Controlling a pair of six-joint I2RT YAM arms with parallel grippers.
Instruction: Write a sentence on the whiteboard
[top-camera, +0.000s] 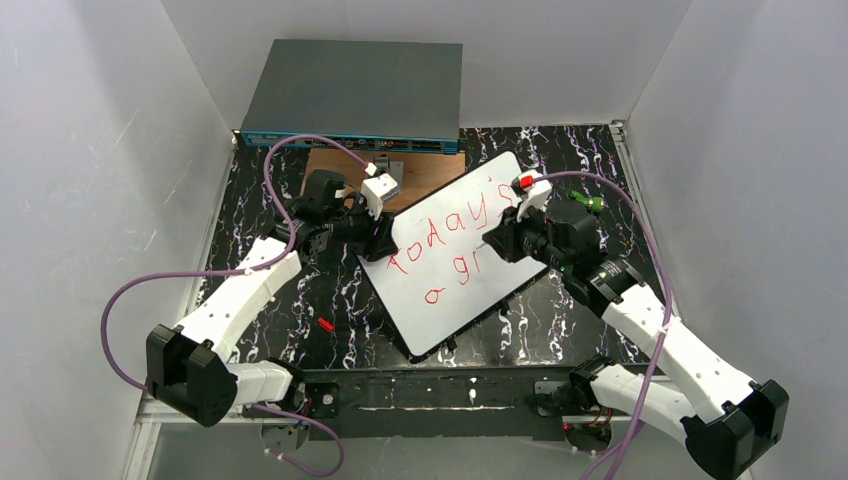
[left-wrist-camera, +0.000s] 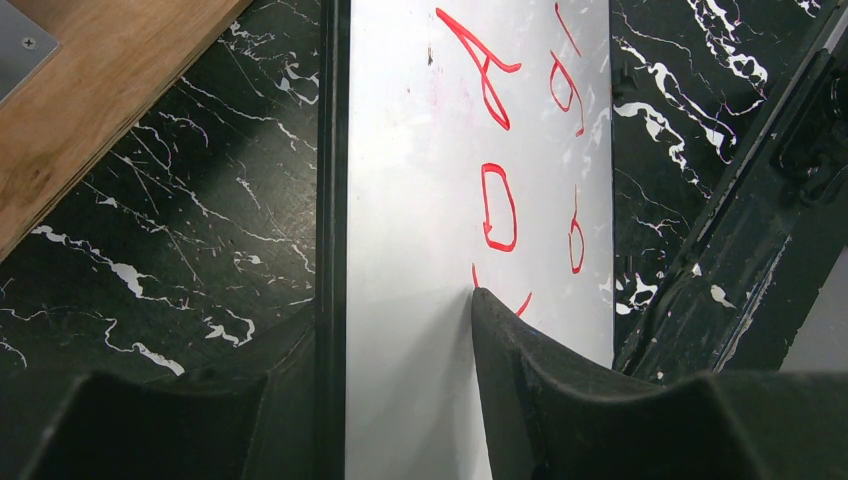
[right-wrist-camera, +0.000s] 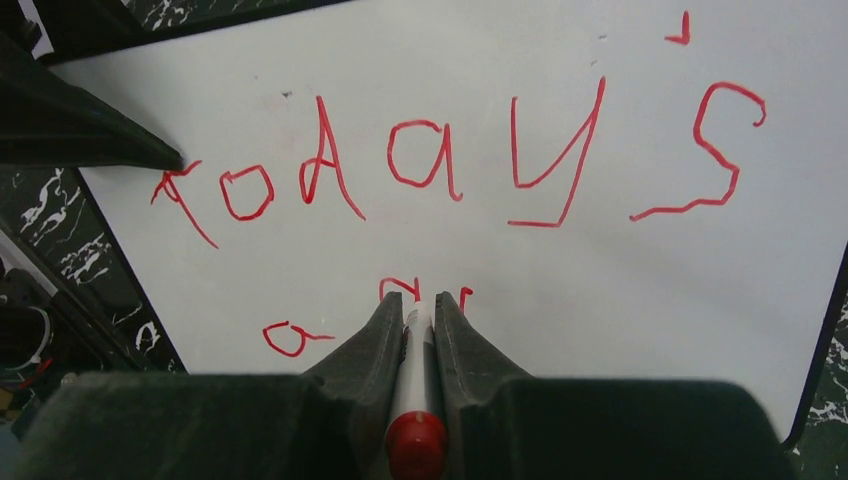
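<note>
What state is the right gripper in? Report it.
Shut: the right gripper clamps the red-capped marker between both fingers.

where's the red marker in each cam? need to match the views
Top external: not distinguishable; the right gripper hides it, over the whiteboard.
Left wrist: not in it.
Right wrist: bottom centre, marker clamped between the fingers, tip on the board.
Shared landmark: the red writing, seen in all three.
</note>
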